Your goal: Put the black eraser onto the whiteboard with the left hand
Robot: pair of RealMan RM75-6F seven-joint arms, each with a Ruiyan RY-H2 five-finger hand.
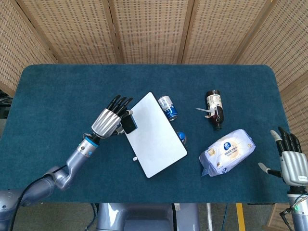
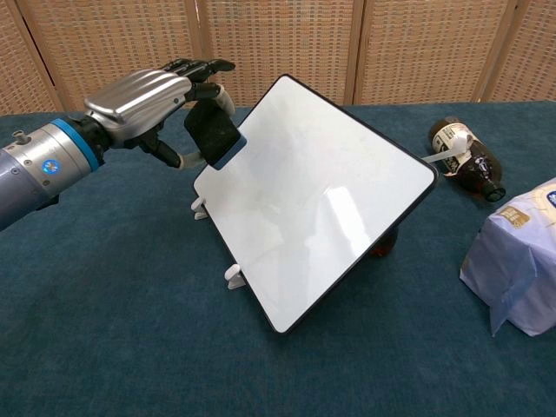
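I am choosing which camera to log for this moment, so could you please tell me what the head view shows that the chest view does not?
Only the head view shows the right hand, open at the table's right edge, the blue-and-white drink can behind the board, and a small blue object at the board's right edge.

Only the chest view shows that the board sits tilted on its small white feet.

Both show the left hand holding the black eraser at the rectangular whiteboard, the brown glass bottle and the white wipes pack.

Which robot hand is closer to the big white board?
Left. The left robot hand is right at the whiteboard edge, holding the black eraser. The right robot hand is far off by the table's right edge.
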